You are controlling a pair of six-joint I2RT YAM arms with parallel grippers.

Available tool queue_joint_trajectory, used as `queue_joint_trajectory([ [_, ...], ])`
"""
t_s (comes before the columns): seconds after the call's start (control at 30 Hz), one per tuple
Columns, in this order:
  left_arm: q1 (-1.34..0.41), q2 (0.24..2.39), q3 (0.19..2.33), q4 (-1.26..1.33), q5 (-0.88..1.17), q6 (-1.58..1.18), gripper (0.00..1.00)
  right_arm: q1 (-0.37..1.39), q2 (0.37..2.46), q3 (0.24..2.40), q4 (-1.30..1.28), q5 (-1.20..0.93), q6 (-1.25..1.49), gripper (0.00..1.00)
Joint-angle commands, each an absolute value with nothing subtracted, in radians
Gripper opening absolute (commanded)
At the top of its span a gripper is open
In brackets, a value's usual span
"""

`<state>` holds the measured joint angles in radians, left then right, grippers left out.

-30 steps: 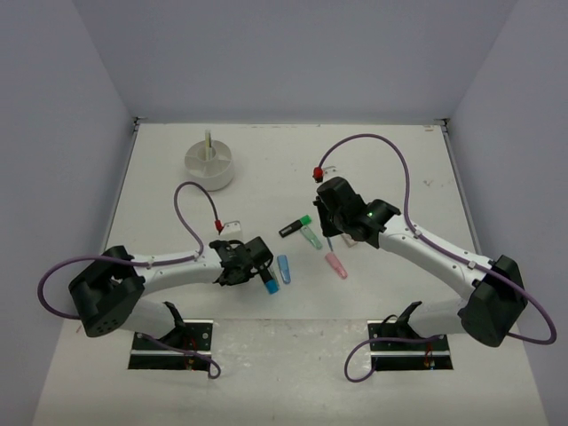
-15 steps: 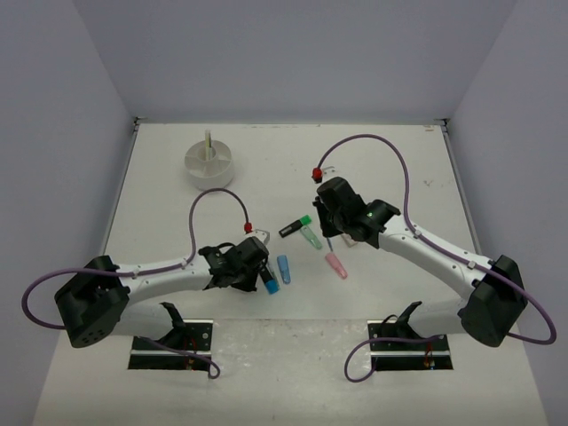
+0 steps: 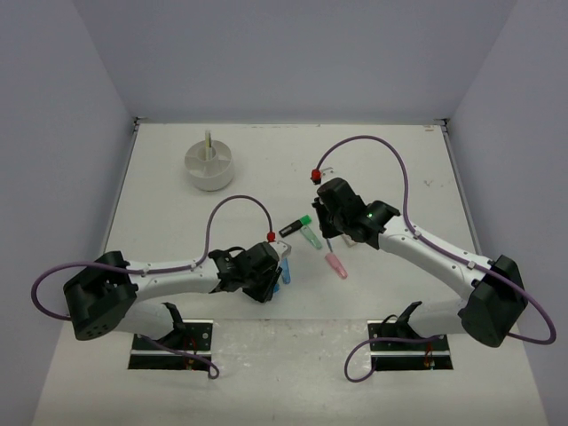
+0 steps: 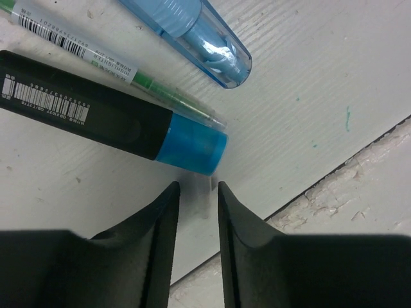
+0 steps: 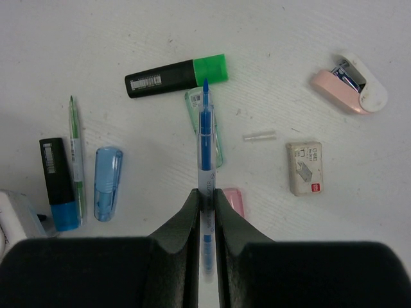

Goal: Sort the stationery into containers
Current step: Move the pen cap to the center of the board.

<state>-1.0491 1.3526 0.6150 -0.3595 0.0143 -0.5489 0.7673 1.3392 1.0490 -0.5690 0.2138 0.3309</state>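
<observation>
My left gripper (image 4: 198, 189) sits low over the table, jaws a narrow gap apart with nothing between them. Just beyond its tips lie a black highlighter with a blue cap (image 4: 115, 125), a thin green pen (image 4: 96, 54) and a clear blue highlighter (image 4: 199, 38). My right gripper (image 5: 205, 199) is shut on a thin blue pen (image 5: 205, 128), held above a green-capped black highlighter (image 5: 176, 76) and a clear green one (image 5: 217, 144). A pink highlighter (image 5: 232, 200) lies beside its fingers. The round white tub (image 3: 210, 165) stands at the back left with a pale stick upright in it.
A tan eraser (image 5: 304, 167), a pink stapler (image 5: 350, 83) and a small clear tube (image 5: 259, 136) lie right of the held pen. The table's near edge (image 4: 359, 167) runs close behind the left gripper. Walls enclose the table on three sides.
The left gripper slid right, over the blue-capped highlighter, and its jaws parted a little. The right arm with the blue pen stayed still.
</observation>
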Motion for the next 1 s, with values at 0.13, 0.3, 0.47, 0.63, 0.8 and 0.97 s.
queue_joint_trajectory([
  [0.13,-1.054,1.316,0.634,-0.428,-0.078,-0.548,0.44,0.770,1.313,1.048,-0.546,0.201,0.314,0.00],
  [0.3,-1.056,1.278,0.650,-0.454,-0.108,-0.581,0.52,0.770,1.318,1.051,-0.548,0.201,0.311,0.00],
  [0.47,-1.103,1.209,0.702,-0.476,-0.135,-0.681,0.59,0.770,1.324,1.051,-0.546,0.196,0.308,0.00],
  [0.63,-1.150,1.203,0.742,-0.567,-0.286,-0.980,0.72,0.770,1.331,1.054,-0.543,0.196,0.305,0.00],
  [0.8,-1.267,1.261,0.784,-0.727,-0.436,-1.519,1.00,0.770,1.341,1.052,-0.538,0.210,0.305,0.00],
  [0.97,-1.325,1.406,0.948,-1.003,-0.490,-1.906,1.00,0.770,1.324,1.039,-0.529,0.212,0.302,0.00],
])
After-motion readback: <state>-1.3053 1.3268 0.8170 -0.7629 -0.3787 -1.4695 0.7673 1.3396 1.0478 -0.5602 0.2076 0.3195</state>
